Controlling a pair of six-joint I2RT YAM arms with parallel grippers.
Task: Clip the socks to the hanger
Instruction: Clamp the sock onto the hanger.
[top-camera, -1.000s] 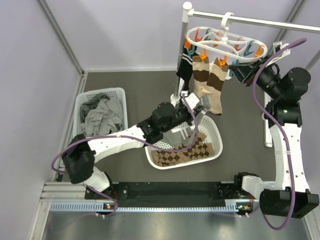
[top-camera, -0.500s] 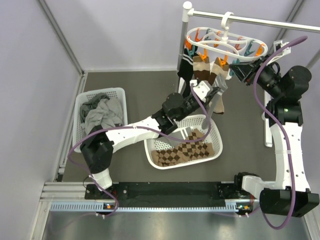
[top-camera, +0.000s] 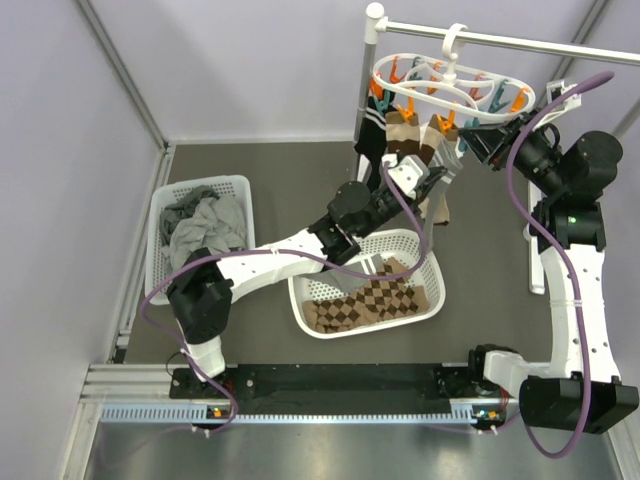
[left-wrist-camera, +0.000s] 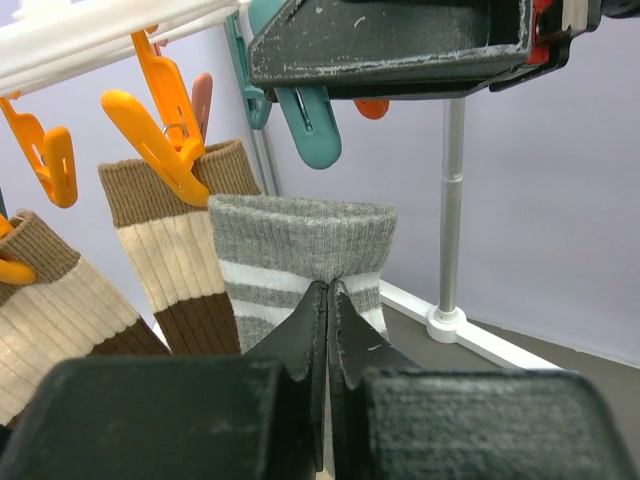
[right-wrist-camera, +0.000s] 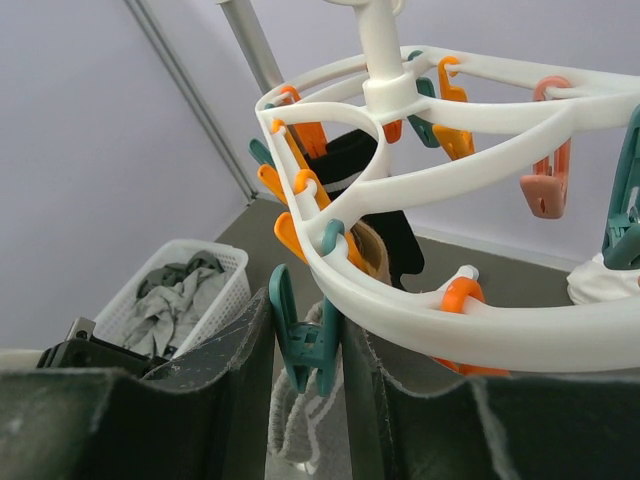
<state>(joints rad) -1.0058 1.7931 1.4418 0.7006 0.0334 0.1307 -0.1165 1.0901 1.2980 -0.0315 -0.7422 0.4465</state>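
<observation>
The white hanger (top-camera: 450, 90) hangs from the rail, with two tan, brown-banded socks (top-camera: 405, 150) and a black sock (top-camera: 372, 140) clipped to it. My left gripper (left-wrist-camera: 329, 290) is shut on the cuff of a grey, white-striped sock (left-wrist-camera: 300, 240). It holds the cuff upright just below a teal peg (left-wrist-camera: 310, 125). My right gripper (right-wrist-camera: 305, 330) is shut on that teal peg (right-wrist-camera: 305, 340) at the ring's near edge. The grey sock (right-wrist-camera: 295, 420) dangles under it. An orange peg (left-wrist-camera: 160, 140) grips the neighbouring tan sock (left-wrist-camera: 170, 250).
A white mesh basket (top-camera: 435, 265) holding a brown diamond-patterned cloth sits below the left arm. Another basket (top-camera: 200, 185) of grey garments stands at the left. The rack's upright pole (top-camera: 365, 90) rises just left of the hanger, and walls close in the back and left.
My left arm has lifted the grey sock out of the middle basket and up to the hanger's near edge. The right gripper has stayed on the teal peg.
</observation>
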